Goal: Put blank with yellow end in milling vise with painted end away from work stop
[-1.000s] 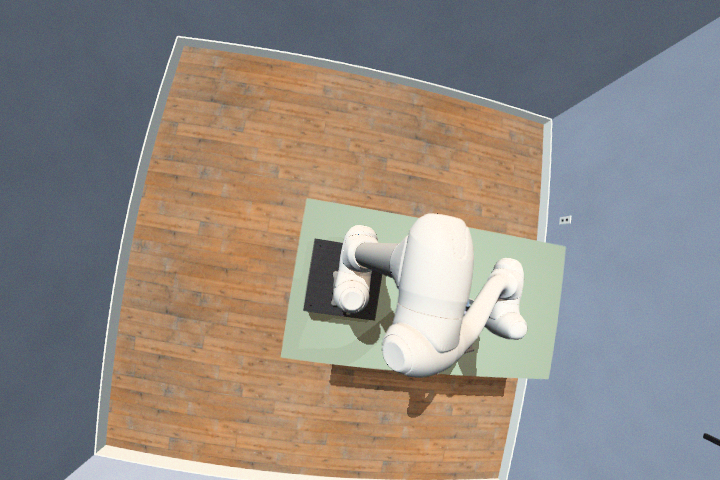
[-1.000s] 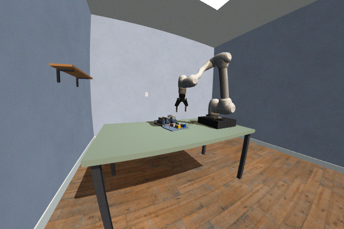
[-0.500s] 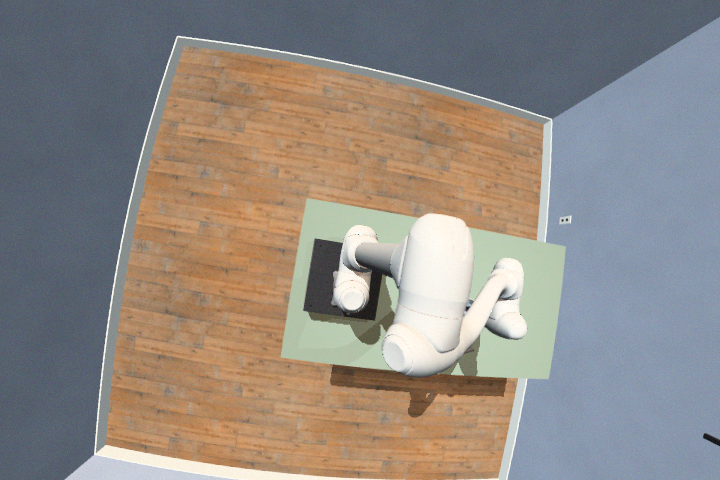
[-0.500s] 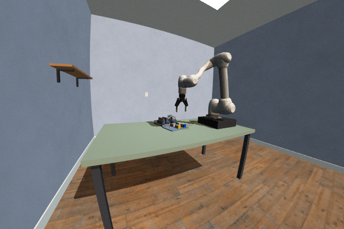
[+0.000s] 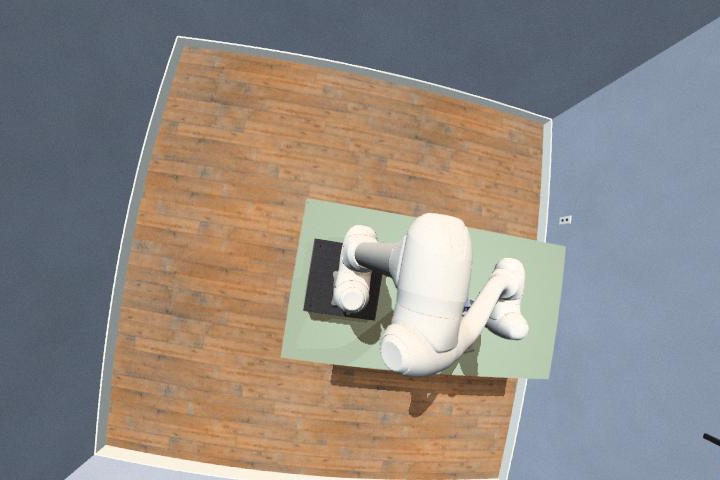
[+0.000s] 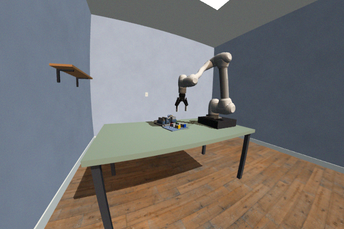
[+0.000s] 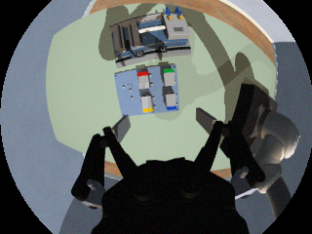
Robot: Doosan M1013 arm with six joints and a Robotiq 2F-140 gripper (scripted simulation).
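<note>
The arm [image 5: 435,271] [image 6: 223,80] is creamy white, with smooth, rounded joint housings, flat round end caps and thin seam lines. One straight tubular link looks greyer. The tool [image 6: 181,108] [image 7: 162,117] is black, with angular, slender linkages and flat grey pads [image 7: 207,119] at its fingertips.
</note>
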